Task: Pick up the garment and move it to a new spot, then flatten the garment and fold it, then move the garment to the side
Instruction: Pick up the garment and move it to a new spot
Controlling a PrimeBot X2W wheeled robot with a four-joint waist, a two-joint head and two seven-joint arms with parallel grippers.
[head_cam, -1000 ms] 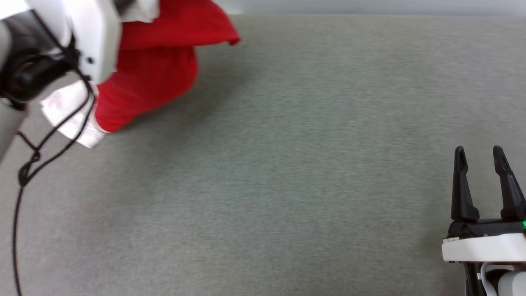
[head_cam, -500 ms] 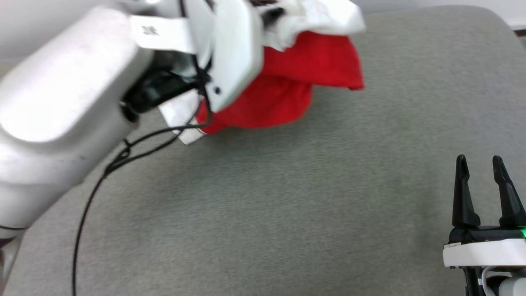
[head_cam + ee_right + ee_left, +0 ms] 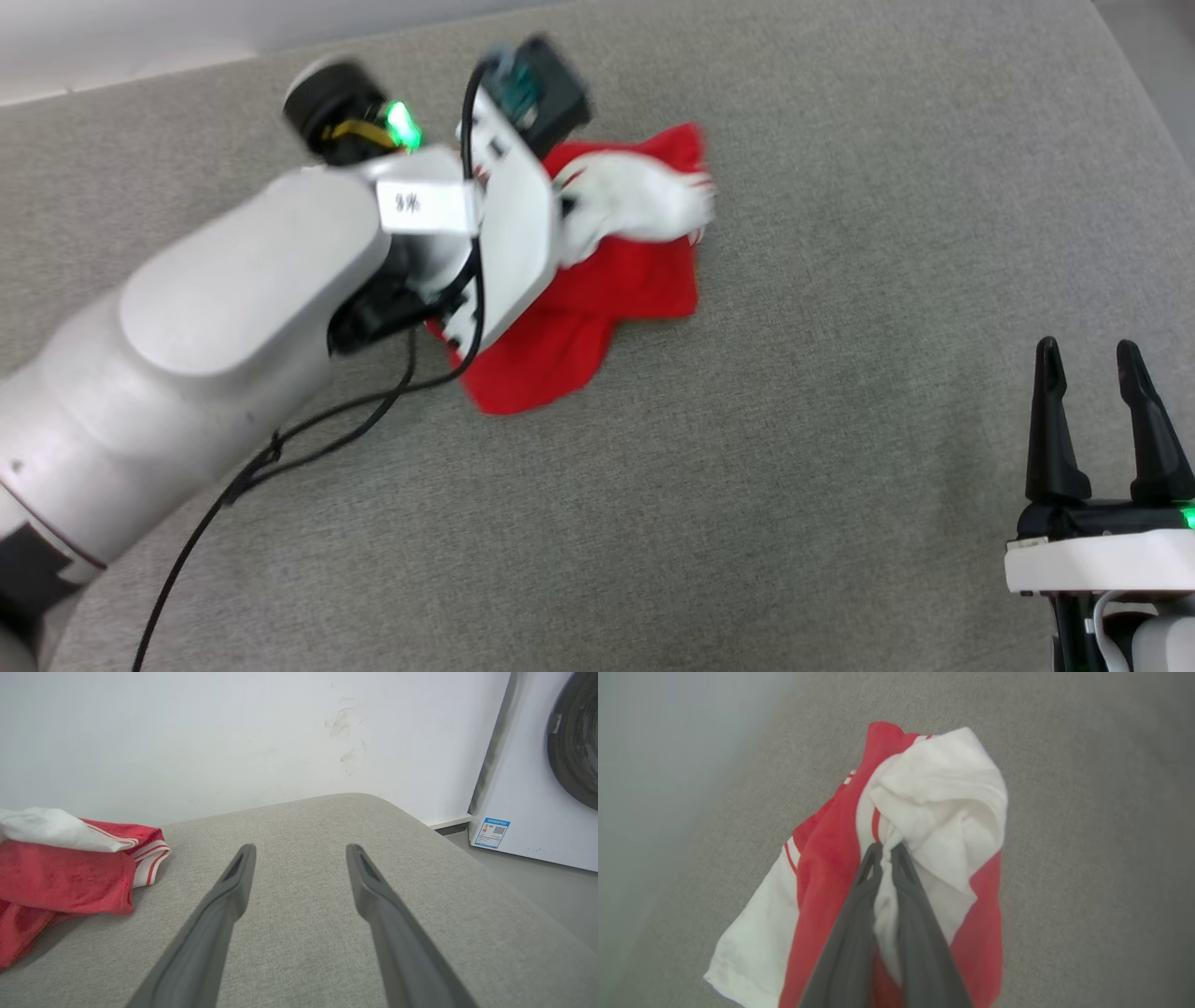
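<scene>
The garment [image 3: 597, 299], red with white sleeves and striped trim, hangs bunched over the grey surface at the upper middle of the head view. My left gripper [image 3: 887, 851] is shut on a white sleeve fold of the garment [image 3: 934, 802]; in the head view the left arm's wrist covers its fingers. The garment's lower red part touches the surface. My right gripper [image 3: 1088, 359] stands open at the lower right, far from the cloth, nothing between its fingers [image 3: 233, 882]. The right wrist view has the garment [image 3: 60, 872] at its left edge.
The grey padded surface [image 3: 747, 513] spreads across the view, with a rounded far right corner [image 3: 373, 807]. A white wall stands behind it. A white washing machine [image 3: 537, 765] stands on the floor beyond the right edge. A black cable [image 3: 280, 448] trails from the left arm.
The head camera has shifted, so the whole picture moved. The left arm has carried the garment toward the middle and lower, with its red part now on the surface. The right gripper has moved too.
</scene>
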